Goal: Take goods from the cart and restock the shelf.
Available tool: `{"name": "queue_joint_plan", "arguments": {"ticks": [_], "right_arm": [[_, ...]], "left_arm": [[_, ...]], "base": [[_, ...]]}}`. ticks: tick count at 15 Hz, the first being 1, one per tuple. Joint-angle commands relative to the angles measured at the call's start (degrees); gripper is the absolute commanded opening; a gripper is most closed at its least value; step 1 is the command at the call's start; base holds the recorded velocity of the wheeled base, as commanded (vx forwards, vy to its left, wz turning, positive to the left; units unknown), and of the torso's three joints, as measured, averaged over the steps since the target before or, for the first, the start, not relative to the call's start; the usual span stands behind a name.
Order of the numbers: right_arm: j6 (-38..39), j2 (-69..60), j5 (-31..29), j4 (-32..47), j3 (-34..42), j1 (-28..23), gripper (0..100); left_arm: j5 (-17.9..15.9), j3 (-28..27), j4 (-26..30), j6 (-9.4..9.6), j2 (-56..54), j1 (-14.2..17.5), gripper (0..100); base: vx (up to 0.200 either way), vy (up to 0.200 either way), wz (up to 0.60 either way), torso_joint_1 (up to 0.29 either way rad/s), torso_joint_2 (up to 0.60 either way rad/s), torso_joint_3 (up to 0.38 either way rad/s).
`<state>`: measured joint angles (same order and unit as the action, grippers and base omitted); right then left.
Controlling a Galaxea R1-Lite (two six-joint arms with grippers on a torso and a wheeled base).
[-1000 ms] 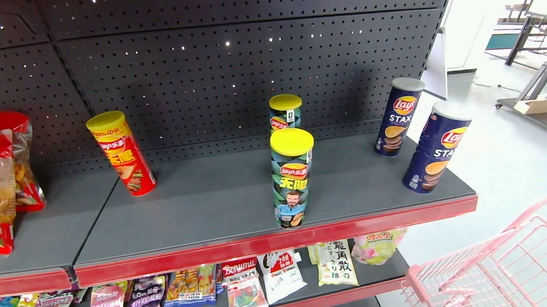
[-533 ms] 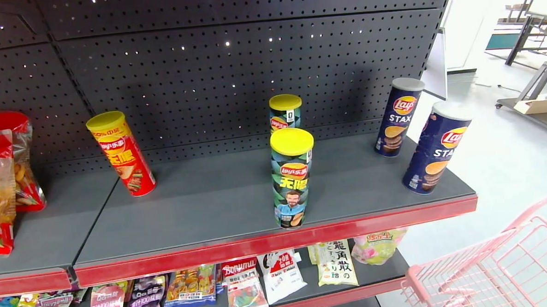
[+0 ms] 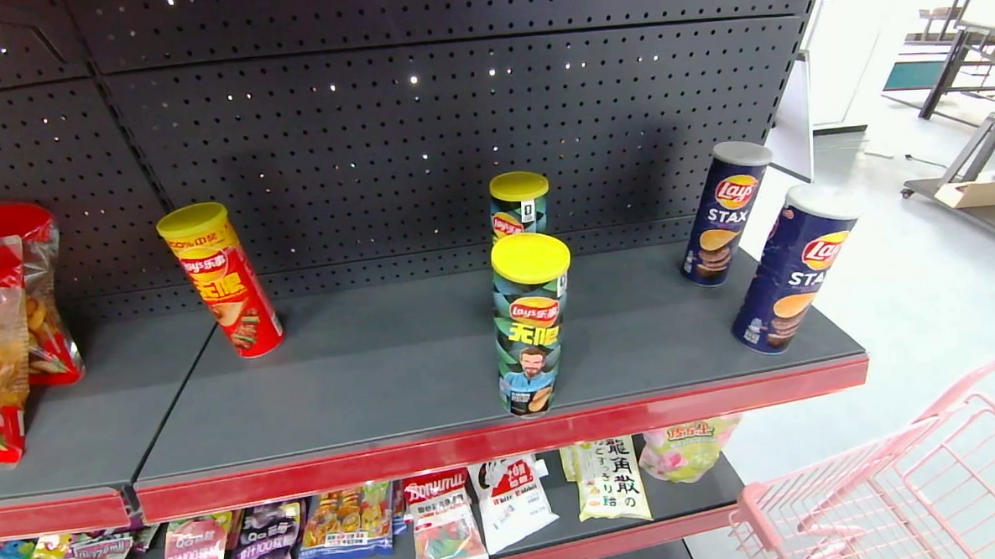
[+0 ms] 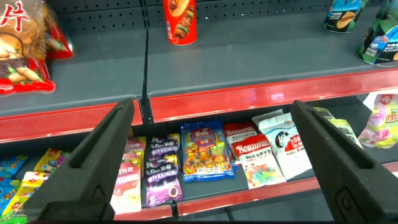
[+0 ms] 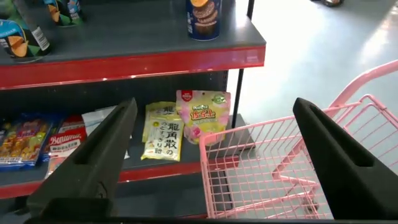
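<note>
Five canisters stand upright on the shelf (image 3: 384,377): a red canister (image 3: 222,279) toward the robot's left, two yellow-lidded canisters (image 3: 533,324) one behind the other at the middle, and two dark blue canisters (image 3: 793,271) at the right end. Low at the robot's right, past the shelf's right end, stands the pink cart (image 3: 755,503); what its basket holds cannot be told. Facing the snack bags (image 4: 205,152) on the lower shelf (image 4: 205,193), the left claw (image 4: 212,106) has its fingers spread wide and holds nothing. Likewise spread and empty, the right claw (image 5: 216,102) points level toward the cart, still short of it. Judgement: the right arm is nearer the cart, so the pick falls to it, reaching down into the basket. Bare shelf between the red canister and the middle pair would take a canister set upright.
</note>
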<state>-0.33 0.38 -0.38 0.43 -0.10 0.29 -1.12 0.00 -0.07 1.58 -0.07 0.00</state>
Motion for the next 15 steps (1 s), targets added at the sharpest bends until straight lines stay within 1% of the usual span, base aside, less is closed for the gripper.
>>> {"name": "queue_joint_plan", "arguments": {"ticks": [1,11,15], "right_arm": [[-0.02,-0.29,-0.33,0.01,0.01,-0.03,100],[0.07,-0.29,-0.33,-0.08,0.01,-0.03,100],[0.07,-0.38,-0.33,0.01,0.01,-0.03,100]], "left_arm": [[-0.02,0.00,-0.01,0.09,0.07,0.00,100],[-0.11,0.00,-0.01,0.09,0.07,0.00,100],[-0.11,0.00,-0.01,0.17,0.07,0.00,100]], "base": [[0.000,0.000,0.00,0.000,0.00,0.000],[0.000,0.000,0.00,0.000,0.00,0.000],[-0.200,0.000,0.00,0.010,0.00,0.001]]}}
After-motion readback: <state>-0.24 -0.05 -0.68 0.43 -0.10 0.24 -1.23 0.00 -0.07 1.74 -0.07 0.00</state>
